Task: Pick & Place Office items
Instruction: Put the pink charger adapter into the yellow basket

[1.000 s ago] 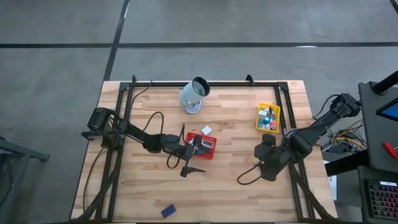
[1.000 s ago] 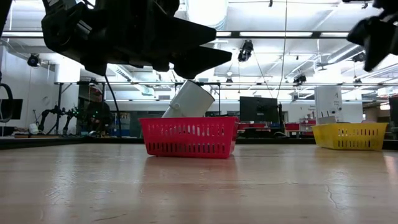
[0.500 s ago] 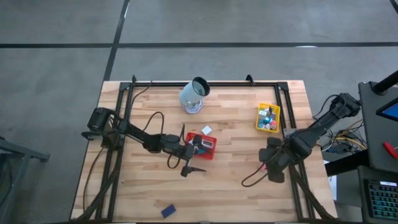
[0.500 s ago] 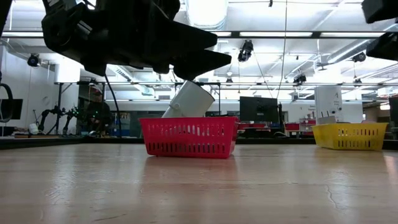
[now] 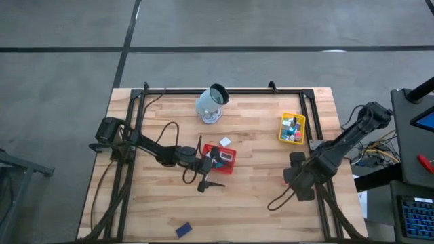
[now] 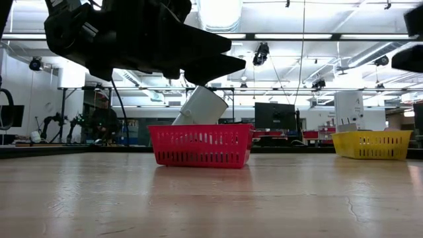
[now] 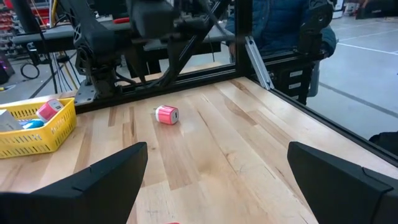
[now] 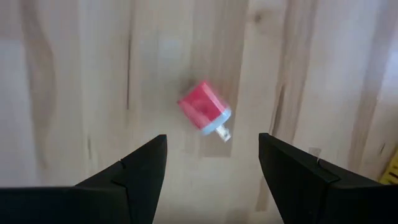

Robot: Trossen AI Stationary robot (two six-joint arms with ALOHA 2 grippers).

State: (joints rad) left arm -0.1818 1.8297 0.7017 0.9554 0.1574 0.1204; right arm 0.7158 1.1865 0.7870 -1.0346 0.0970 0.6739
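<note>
The right gripper hangs over a little pink-red block lying on the bare wood just in front of the yellow tray, toward the right arm's side. Its fingers are partly open with nothing between them, the block lying on the table below the fingertips.

Where I'd worry: the block lies skewed to the fingers and has a small white stub on one end, so if the jaws close as they stand it could twist or squirt out sideways. It's also small and looks like it could roll, though I can't really tell its shape from here.

The left gripper waits over the red tray, well away from the yellow tray, wide open and also empty.
</note>
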